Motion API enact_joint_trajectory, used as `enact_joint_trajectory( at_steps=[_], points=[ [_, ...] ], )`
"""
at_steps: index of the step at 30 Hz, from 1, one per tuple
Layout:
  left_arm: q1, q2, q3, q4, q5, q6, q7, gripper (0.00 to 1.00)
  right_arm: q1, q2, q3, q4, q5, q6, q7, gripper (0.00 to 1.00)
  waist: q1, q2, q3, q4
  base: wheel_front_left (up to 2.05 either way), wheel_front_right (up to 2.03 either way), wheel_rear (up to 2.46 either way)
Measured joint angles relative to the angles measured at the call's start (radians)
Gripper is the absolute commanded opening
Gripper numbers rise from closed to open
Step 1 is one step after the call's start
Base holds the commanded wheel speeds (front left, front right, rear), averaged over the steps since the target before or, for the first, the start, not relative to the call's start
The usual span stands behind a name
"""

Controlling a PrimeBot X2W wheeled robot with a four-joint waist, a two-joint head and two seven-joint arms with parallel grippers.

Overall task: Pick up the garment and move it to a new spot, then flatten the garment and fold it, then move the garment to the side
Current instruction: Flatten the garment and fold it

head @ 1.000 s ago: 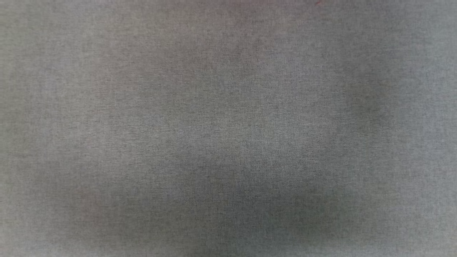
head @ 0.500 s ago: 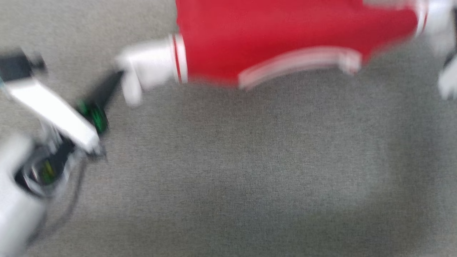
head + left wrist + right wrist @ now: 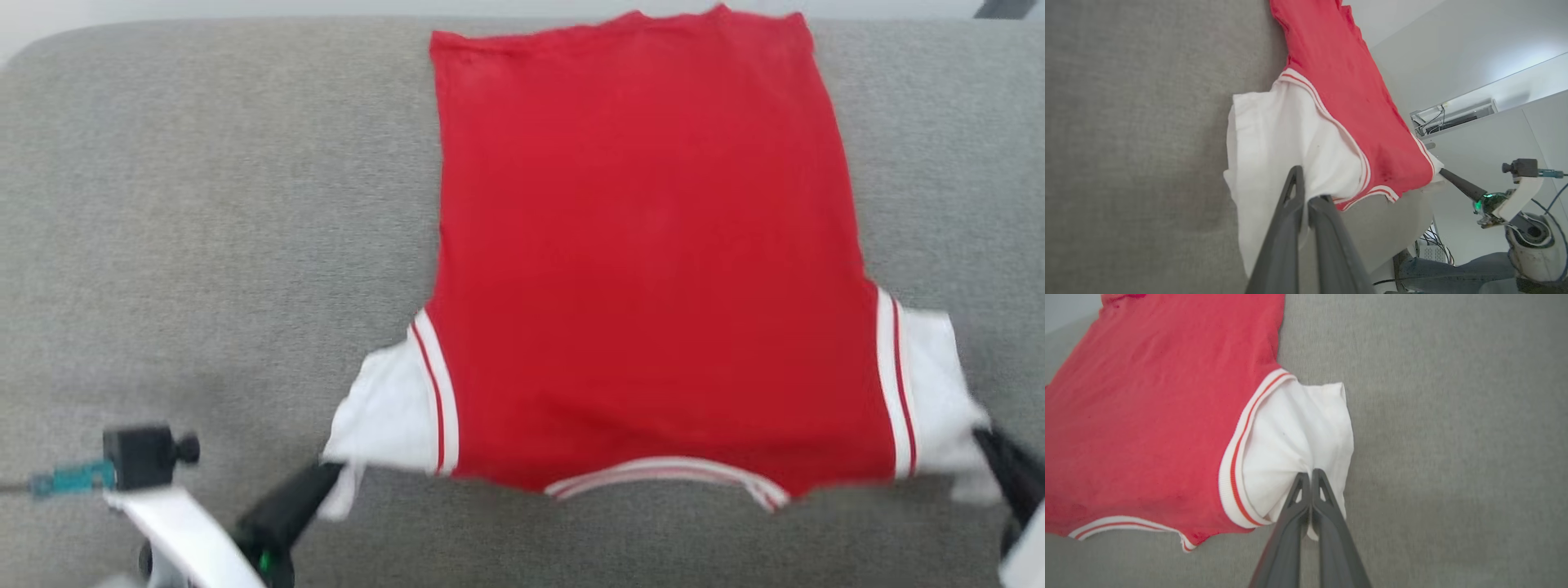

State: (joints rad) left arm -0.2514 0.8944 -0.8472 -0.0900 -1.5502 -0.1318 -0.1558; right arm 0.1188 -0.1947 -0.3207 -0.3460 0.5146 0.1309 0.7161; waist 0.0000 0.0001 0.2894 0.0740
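- Since half a second ago the whole head view has been shifting. The garment (image 3: pixel 645 269), then a blurred band along the top edge, is now lying across the middle of the frame. A second ago bare grey cloth was showing instead. This is reading as the camera swinging, with the shirt travelling too.
- The red body is lying hem end down on the grey cloth-covered surface (image 3: pixel 204 204), its collar end still held up. Its hem is running along the top of the frame and the striped collar trim (image 3: pixel 669 475) is facing the bottom edge.
- The left gripper (image 3: pixel 329 472) is coming in from the lower left of the head view, its dark fingers reaching the bottom corner of the left white sleeve (image 3: pixel 388 416).
- In the left wrist view the left gripper (image 3: pixel 1309 185) is pinching that sleeve. Its jaws are lying almost together with white cloth caught between them and spreading out around the tips.
- The right gripper (image 3: pixel 988 441) is entering at the lower right edge of the head view, touching the right white sleeve (image 3: pixel 931 384).
- In the right wrist view the right gripper (image 3: pixel 1311 473) is clamping a gathered fold of that sleeve, jaws pressed together and the cloth puckering at the tips.
- At the middle right of the left wrist view the right gripper (image 3: pixel 1453 183) is also showing, its finger meeting the far sleeve.
- A black camera block (image 3: pixel 145 456) is sitting on the left wrist at the lower left, slightly blurred.
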Motion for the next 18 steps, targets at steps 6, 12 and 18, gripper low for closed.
enact_joint_trajectory(
  at_steps=[6,12,18],
  points=[
    [0.109,0.060,-0.031,-0.051,0.005,0.000,-0.047,0.00,0.192,0.051,-0.028,-0.127,0.029,0.000,0.092,0.00,0.0000,0.0000,0.005,0.019,0.00,0.00,0.00],
    [0.153,0.088,-0.040,-0.089,0.009,0.000,-0.066,0.00,0.239,0.079,-0.069,-0.189,0.049,0.000,0.119,0.00,0.0000,0.0000,0.014,0.026,0.00,0.00,0.00],
    [0.110,0.023,-0.059,-0.051,0.004,0.000,-0.040,0.00,0.200,0.082,-0.036,-0.106,0.048,0.000,0.130,0.00,0.0000,0.0000,0.014,0.027,0.00,0.00,0.00]
  ],
)
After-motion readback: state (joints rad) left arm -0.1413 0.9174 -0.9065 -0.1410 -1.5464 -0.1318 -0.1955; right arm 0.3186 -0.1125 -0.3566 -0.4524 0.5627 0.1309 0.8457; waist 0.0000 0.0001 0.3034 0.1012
